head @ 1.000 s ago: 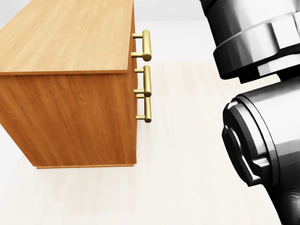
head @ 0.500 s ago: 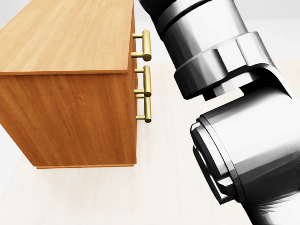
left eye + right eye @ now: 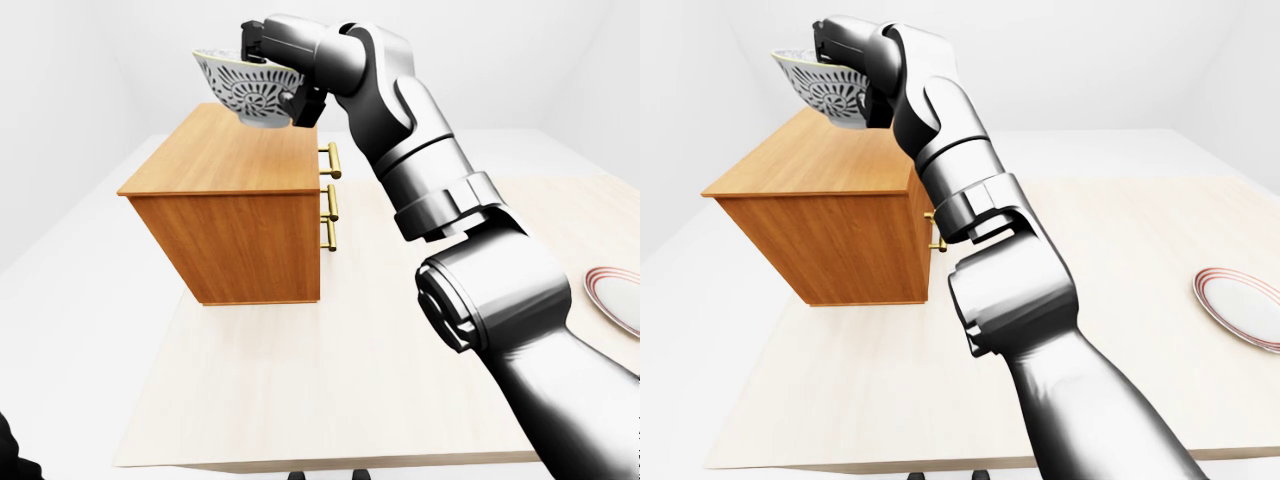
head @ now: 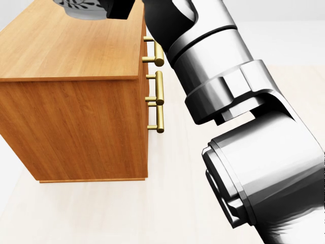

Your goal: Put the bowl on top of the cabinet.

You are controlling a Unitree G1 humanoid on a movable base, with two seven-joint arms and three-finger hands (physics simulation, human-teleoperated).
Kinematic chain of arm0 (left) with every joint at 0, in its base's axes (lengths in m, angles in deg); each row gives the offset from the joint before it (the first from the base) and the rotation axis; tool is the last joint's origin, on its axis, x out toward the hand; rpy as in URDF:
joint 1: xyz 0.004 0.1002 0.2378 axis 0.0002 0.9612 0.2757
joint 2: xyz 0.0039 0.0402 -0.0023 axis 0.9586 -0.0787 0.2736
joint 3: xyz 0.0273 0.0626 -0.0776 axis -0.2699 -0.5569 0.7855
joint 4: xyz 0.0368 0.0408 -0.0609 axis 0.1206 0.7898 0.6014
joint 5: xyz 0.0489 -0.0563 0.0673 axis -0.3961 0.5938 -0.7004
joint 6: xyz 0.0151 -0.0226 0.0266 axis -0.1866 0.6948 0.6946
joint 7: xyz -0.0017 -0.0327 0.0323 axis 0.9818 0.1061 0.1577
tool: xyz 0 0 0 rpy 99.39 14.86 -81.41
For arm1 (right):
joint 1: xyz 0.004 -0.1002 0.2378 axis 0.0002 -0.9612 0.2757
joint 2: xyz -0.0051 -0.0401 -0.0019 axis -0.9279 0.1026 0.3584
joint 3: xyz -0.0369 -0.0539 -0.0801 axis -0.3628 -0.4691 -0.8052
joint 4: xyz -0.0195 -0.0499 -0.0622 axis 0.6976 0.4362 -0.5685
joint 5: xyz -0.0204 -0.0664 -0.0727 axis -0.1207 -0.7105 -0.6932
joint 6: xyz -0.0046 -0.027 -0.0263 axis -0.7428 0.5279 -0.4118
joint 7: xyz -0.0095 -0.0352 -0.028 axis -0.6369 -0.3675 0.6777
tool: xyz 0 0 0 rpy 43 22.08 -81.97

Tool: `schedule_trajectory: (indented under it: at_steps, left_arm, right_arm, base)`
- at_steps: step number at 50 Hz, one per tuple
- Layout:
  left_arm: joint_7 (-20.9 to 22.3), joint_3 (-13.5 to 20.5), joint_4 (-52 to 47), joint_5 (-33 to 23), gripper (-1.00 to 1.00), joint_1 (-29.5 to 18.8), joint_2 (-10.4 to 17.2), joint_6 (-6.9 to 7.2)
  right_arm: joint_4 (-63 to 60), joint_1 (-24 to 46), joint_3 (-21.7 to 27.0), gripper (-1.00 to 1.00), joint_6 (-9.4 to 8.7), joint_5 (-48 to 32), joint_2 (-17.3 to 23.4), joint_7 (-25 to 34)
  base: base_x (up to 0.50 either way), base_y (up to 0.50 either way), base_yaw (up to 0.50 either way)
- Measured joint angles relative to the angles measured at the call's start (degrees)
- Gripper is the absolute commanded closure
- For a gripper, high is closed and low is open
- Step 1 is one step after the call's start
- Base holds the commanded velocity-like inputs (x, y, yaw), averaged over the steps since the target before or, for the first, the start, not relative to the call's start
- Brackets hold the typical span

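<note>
One patterned bowl, gripped by right robot hand; over boxy woodgrain cabinet

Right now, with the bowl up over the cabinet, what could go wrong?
1. The bowl hangs tilted, clear of the cabinet top. If released here, it would likely drop and tip or roll.
2. The right hand seems to grip it at one side of the rim only, so it may slip while lowering.
</note>
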Motion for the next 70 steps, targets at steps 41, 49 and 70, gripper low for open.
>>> schedule_trajectory:
  at_steps: [41,49,70]
  left_arm:
    - [0.00,-0.01,0.00,0.52,-1.00,0.14,0.36,0.00]
    - [0.00,0.08,0.00,1.09,-1.00,0.25,0.77,0.00]
    - [0.00,0.61,0.00,2.14,-1.00,0.11,1.28,0.00]
  right_arm:
    - [-2.25,-4.93,1.28,1.00,0.01,-2.70,-1.67,2.40]
    - [-2.36,-4.93,1.73,1.00,0.01,-3.65,-1.94,2.58]
    - [-1.94,-4.42,0.79,0.55,0.00,-2.24,-1.34,2.55]
  base:
    - [0.00,0.00,0.00]
    - [0.00,0.00,0.00]
    - [0.00,0.00,0.00]
